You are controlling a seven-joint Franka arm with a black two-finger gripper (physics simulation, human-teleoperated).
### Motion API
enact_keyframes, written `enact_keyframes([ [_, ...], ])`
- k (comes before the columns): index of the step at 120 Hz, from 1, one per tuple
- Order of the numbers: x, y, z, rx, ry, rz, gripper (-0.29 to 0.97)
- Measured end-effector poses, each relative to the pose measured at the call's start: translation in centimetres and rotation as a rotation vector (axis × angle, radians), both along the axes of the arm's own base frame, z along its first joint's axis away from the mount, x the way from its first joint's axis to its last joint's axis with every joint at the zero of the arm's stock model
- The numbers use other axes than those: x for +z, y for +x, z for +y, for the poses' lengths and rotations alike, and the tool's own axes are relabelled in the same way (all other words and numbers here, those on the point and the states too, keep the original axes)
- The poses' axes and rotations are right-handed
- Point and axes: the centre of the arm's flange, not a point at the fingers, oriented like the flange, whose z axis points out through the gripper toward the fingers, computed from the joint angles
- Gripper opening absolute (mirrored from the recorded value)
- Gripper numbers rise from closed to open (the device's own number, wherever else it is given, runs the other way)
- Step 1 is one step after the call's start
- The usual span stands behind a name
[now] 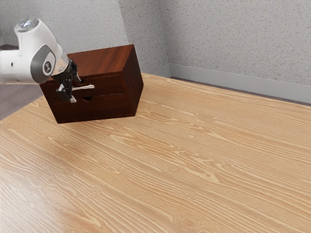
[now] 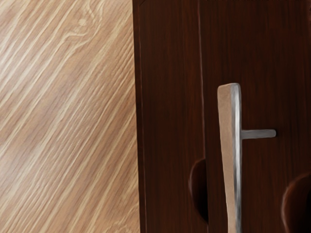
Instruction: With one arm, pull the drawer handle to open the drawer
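Table [image 1: 194, 160] of pale woodgrain under drawer cabinet [image 1: 114, 65]; grey walls [image 1: 233, 34]

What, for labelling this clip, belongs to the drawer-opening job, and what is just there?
Job: gripper, handle, drawer.
Just there: table, wall.

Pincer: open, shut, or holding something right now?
Black two-finger pincer: at the silver bar handle of the dark wooden drawer box; cannot tell open or closed.
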Motion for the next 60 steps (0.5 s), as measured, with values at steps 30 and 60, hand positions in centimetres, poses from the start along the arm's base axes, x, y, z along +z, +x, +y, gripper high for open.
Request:
enact_keyframes([
  [30, -1.1, 0.5, 0.4, 0.0, 0.002, -0.013, 0.68],
  [60, -1.5, 0.7, 0.3, 0.002, -0.003, -0.026, 0.53],
])
